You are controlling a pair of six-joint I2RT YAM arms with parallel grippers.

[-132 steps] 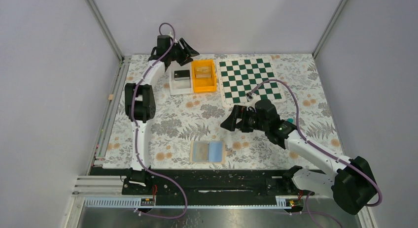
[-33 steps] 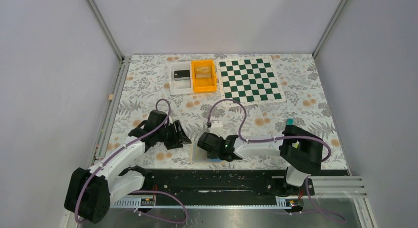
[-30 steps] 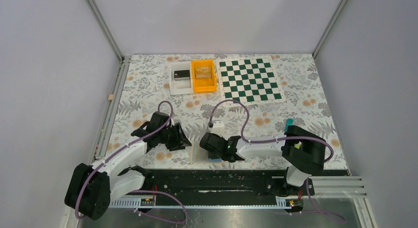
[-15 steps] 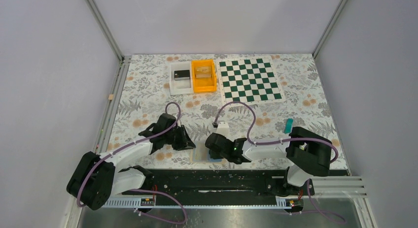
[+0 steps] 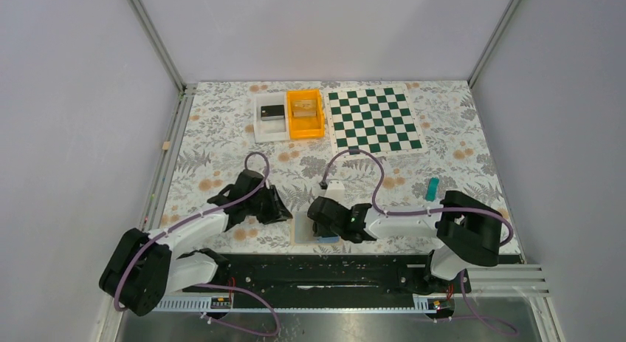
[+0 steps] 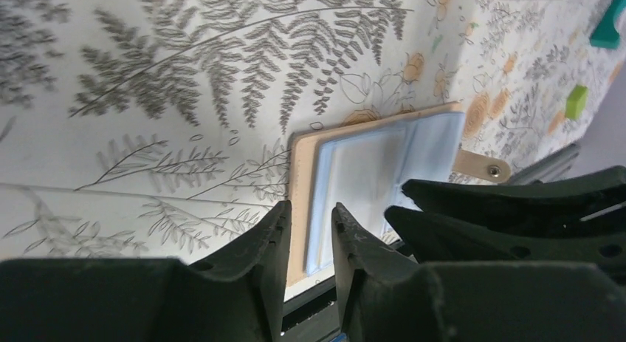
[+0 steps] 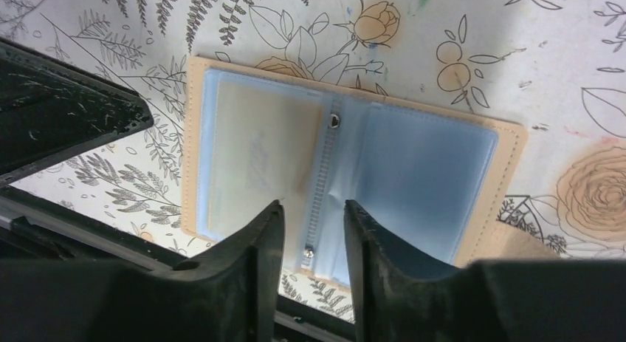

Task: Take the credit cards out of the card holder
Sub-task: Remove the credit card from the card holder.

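Note:
The card holder (image 7: 428,172) lies open and flat near the table's front edge, two light-blue panels inside a tan border. In the top view the card holder (image 5: 304,232) is partly under the right gripper. A pale credit card (image 7: 251,157) shows inside the left pocket. My right gripper (image 7: 314,213) hovers open over the centre fold, one finger to each side. My left gripper (image 6: 310,216) stands narrowly open over the holder's (image 6: 369,172) left tan edge, nothing pinched between its fingers. From above, the left gripper (image 5: 284,213) and right gripper (image 5: 319,222) almost meet over the holder.
At the back stand a white tray (image 5: 271,131) with a dark item, an orange bin (image 5: 305,128) and a chessboard (image 5: 373,119). A small teal piece (image 5: 432,185) lies to the right. The black rail (image 5: 317,264) runs just past the holder's near edge.
The right gripper's jaws have narrowed and are now opening over the fold. The left gripper has crept right to the holder's left edge, its jaws narrowing and then parting a little.

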